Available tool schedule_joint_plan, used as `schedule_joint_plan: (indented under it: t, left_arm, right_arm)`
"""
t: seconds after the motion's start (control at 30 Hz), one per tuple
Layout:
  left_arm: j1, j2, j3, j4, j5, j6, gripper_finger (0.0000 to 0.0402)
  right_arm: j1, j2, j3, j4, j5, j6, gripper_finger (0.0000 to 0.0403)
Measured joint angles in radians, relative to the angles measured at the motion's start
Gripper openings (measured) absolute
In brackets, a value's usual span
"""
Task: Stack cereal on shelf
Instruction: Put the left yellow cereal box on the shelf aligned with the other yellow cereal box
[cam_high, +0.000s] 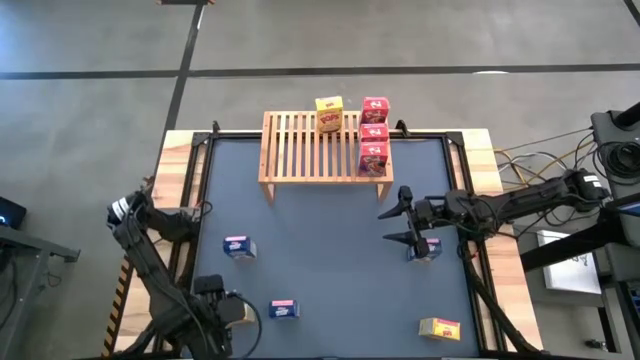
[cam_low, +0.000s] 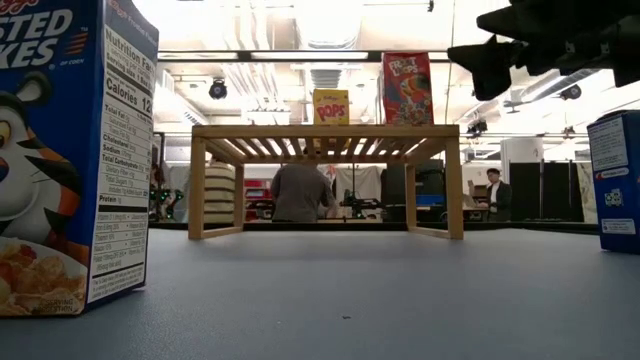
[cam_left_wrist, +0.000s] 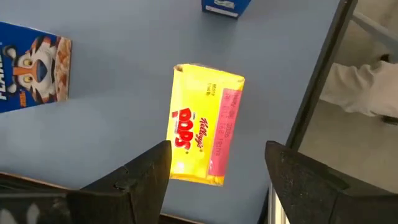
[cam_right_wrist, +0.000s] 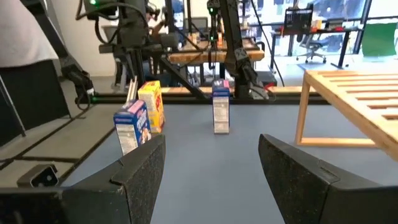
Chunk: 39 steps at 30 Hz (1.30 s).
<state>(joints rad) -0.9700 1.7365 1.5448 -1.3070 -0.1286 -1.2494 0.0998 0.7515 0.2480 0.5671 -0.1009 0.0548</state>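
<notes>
yellow "pops" box (cam_left_wrist: 205, 132), kellogg's label

4 boxes (cam_low: 331, 106) top shelf (cam_low: 326, 131).

Pale slatted wooden shelf (cam_high: 312, 146), printed glossy cardboard cereal boxes (cam_high: 373, 133), smooth matt blue-grey tabletop (cam_high: 320, 260)

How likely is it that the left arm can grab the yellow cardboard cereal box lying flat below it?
Probably yes: the open left gripper hangs right over the yellow box, which shows between its fingers, with nothing between.
</notes>
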Motion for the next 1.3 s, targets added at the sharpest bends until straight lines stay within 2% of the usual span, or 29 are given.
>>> schedule_joint_plan:
  t: [0.17, 0.53, 0.7, 0.87, 1.3]
  left_arm:
    - [0.001, 0.013, -0.006, -0.004, -0.001, -0.024, 0.0247]
    - [0.001, 0.013, -0.027, -0.045, -0.001, -0.036, 0.0299]
    - [0.001, 0.013, -0.029, -0.039, -0.005, -0.035, 0.0292]
    - [-0.009, 0.013, -0.029, 0.002, -0.092, -0.029, 0.0274]
    - [-0.030, 0.009, -0.092, 0.049, -0.091, -0.103, 0.0268]
  right_arm:
    - [0.000, 0.032, 0.016, 0.000, 0.000, 0.000, 0.0247]
    - [0.000, 0.043, 0.023, -0.001, -0.002, -0.003, 0.0247]
    - [0.000, 0.042, 0.023, -0.001, -0.002, -0.005, 0.0247]
    - [0.000, 0.043, 0.023, 0.000, -0.002, -0.005, 0.0247]
    - [0.000, 0.042, 0.023, 0.000, -0.002, -0.003, 0.0247]
